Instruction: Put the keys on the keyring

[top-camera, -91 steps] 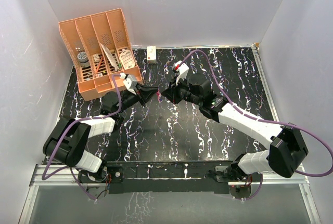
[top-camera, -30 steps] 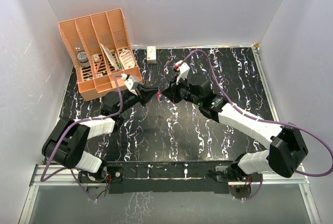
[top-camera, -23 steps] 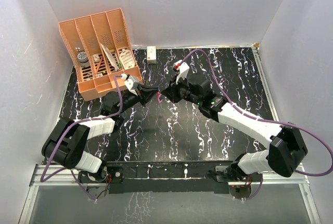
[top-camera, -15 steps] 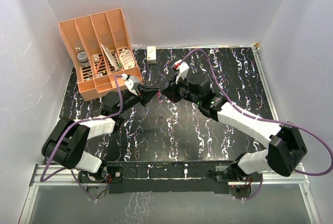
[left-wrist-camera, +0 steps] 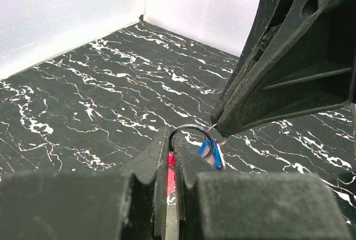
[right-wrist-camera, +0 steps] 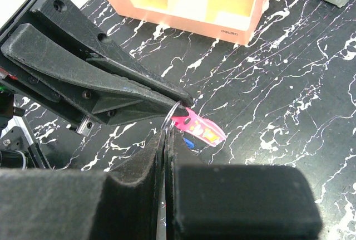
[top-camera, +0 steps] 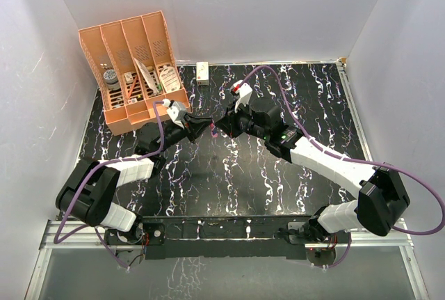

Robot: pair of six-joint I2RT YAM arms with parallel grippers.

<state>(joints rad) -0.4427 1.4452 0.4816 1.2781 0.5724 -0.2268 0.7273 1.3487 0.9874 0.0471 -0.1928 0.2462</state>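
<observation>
My left gripper [left-wrist-camera: 170,151] clamps the keyring [right-wrist-camera: 198,127]; tip to tip, the narrow right gripper [right-wrist-camera: 165,132] perhaps pinches its wire ring [left-wrist-camera: 192,127].

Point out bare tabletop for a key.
Free: black marbled tabletop between the arms, and the far-right corner. Crowded: the orange slotted organiser, the small white box, and where left gripper and right gripper meet at the red-pink keyring.

Left arm: stretched forward and to the right, held low. Left gripper [top-camera: 202,123]: fingers pinched together on the keyring [right-wrist-camera: 200,128]. Right arm: elbow out, forearm angled forward-left. Right gripper [top-camera: 217,127]: tip to tip with the left (nearly touching), closed, seemingly on the keyring's wire loop.
</observation>
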